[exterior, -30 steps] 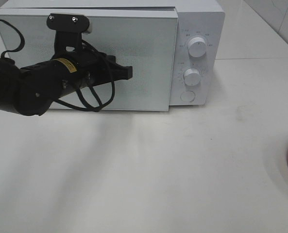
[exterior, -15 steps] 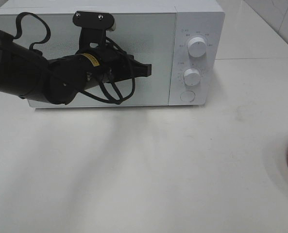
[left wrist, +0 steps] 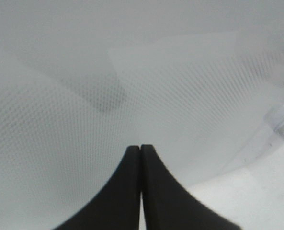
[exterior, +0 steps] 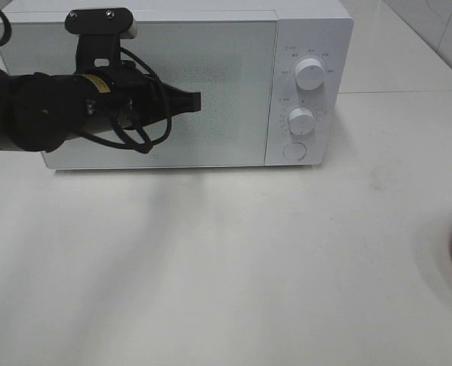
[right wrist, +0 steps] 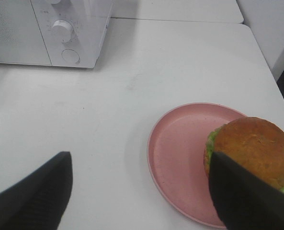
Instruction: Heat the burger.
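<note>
Since a moment ago, the left end effector [exterior: 197, 101] has pulled back leftward, fingers pressed together against the microwave [exterior: 210, 84] door; right end effector [right wrist: 139, 191] gapes wide above the burger [right wrist: 251, 152].

High overhead; wrists close (microwave [exterior: 172, 84] shared)
</note>
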Controlling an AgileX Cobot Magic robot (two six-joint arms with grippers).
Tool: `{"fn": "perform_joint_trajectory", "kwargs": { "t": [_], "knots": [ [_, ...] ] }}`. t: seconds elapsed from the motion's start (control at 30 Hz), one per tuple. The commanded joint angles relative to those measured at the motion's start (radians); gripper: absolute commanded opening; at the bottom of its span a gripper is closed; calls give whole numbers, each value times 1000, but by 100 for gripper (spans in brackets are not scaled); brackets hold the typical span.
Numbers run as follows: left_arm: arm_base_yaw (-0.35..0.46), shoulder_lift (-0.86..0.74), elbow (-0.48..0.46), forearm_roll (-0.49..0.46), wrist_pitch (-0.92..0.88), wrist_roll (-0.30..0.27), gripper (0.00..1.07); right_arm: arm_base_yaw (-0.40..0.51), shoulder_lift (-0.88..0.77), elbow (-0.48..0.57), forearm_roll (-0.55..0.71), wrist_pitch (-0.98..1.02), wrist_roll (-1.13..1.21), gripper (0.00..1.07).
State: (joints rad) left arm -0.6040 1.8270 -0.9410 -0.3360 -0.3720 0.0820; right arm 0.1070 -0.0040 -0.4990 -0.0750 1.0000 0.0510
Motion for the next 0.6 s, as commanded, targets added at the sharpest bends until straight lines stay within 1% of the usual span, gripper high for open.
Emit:
{"fn": "perform_joint_trajectory", "kwargs": {
  "t": [0.03,0.07,0.1,0.13,0.17,0.2,0.27,0.3,0.33,0.37,0.43,0.47,0.5,0.57,0.6],
  "knots": [
    [-2,-55,36,-7,72,0,5,-6,-29,2,-3,-5,-12,76],
    [-2,-74,49,-7,117,0,10,-6,-29,2,-3,-5,-12,76],
    [-2,-107,66,-7,209,0,22,-6,-29,2,-3,-5,-12,76],
    [-2,-107,66,-7,209,0,22,-6,-29,2,-3,-5,-12,76],
    [-2,-121,71,-7,256,0,30,-6,-29,2,-3,-5,-12,76],
    [-2,-121,71,-7,256,0,30,-6,-29,2,-3,-5,-12,76],
    [-2,-185,75,-7,493,-3,85,-6,-29,2,-3,-5,-12,76],
    [-2,-185,75,-7,493,-3,85,-6,-29,2,-3,-5,-12,76],
    [-2,-199,75,-6,547,-2,97,-6,-29,2,-3,-5,-12,76],
    [-2,-225,75,10,629,2,100,-6,-29,2,-3,-5,-12,76],
    [-2,-236,74,26,662,3,99,-6,-29,2,-3,-5,-12,76],
    [-2,-259,74,62,754,3,99,-6,-29,2,-3,-5,-12,76],
    [-2,-259,74,62,754,3,99,-6,-29,2,-3,-5,-12,76],
    [-2,-297,74,122,856,3,99,-6,-29,2,-3,-5,-12,76],
    [-2,-297,74,122,856,3,99,-6,-29,2,-3,-5,-12,76]
  ]
}}
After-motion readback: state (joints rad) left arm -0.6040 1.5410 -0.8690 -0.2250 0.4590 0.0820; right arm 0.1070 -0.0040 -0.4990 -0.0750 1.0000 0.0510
